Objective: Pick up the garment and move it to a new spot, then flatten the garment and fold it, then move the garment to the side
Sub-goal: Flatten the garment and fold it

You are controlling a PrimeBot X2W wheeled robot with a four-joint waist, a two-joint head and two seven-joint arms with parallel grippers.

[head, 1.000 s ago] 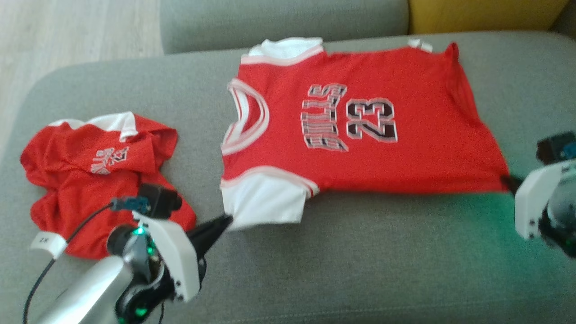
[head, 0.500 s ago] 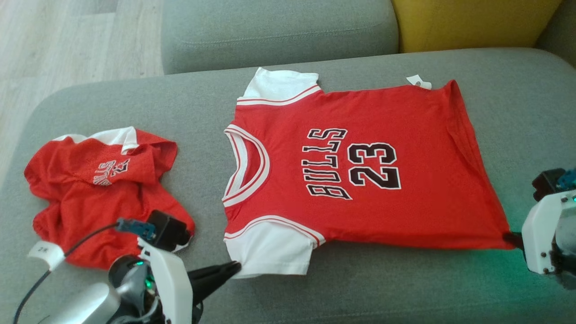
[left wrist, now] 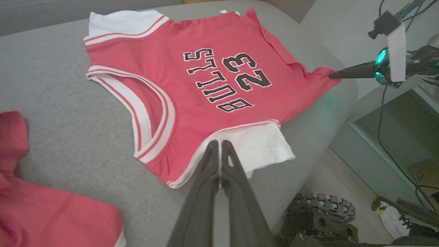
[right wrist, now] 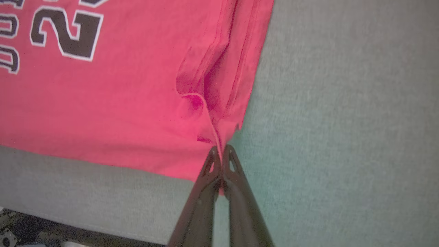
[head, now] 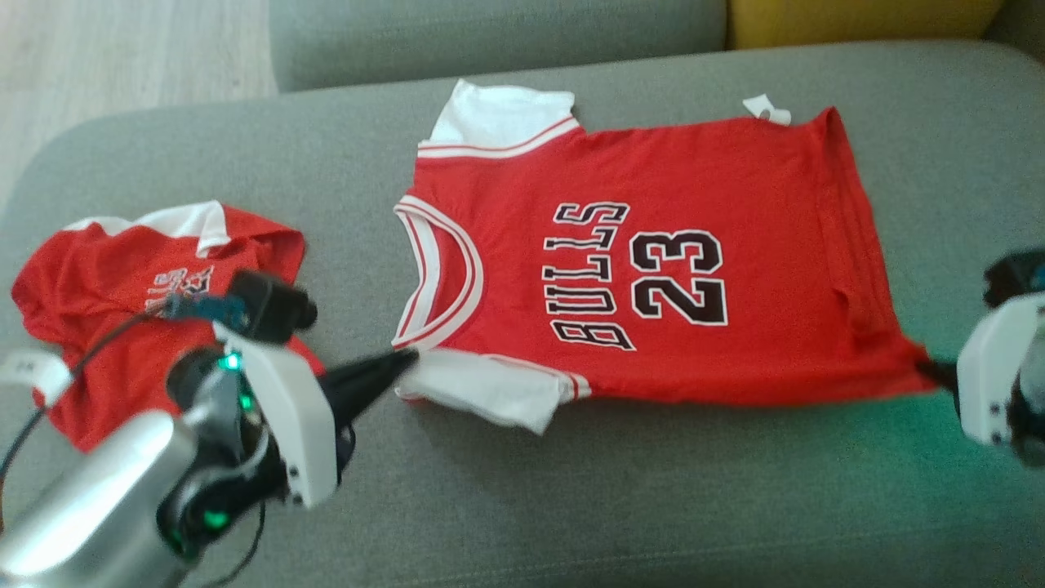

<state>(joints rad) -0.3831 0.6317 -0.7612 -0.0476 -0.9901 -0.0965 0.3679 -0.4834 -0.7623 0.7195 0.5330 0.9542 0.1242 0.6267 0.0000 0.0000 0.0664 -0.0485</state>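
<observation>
Mostly flat red jersey [head: 735, 163], pinched by left gripper [head: 406, 356] and right gripper [head: 928, 368].

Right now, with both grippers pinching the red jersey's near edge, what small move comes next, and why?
Probably lift both pinched points and carry them toward the far edge, folding the red short-sleeved Bulls 23 jersey lengthwise. The left gripper is shut on the near white sleeve at its seam, the right gripper on the near hem corner, and the body lies flat on the grey sofa cushion.
</observation>
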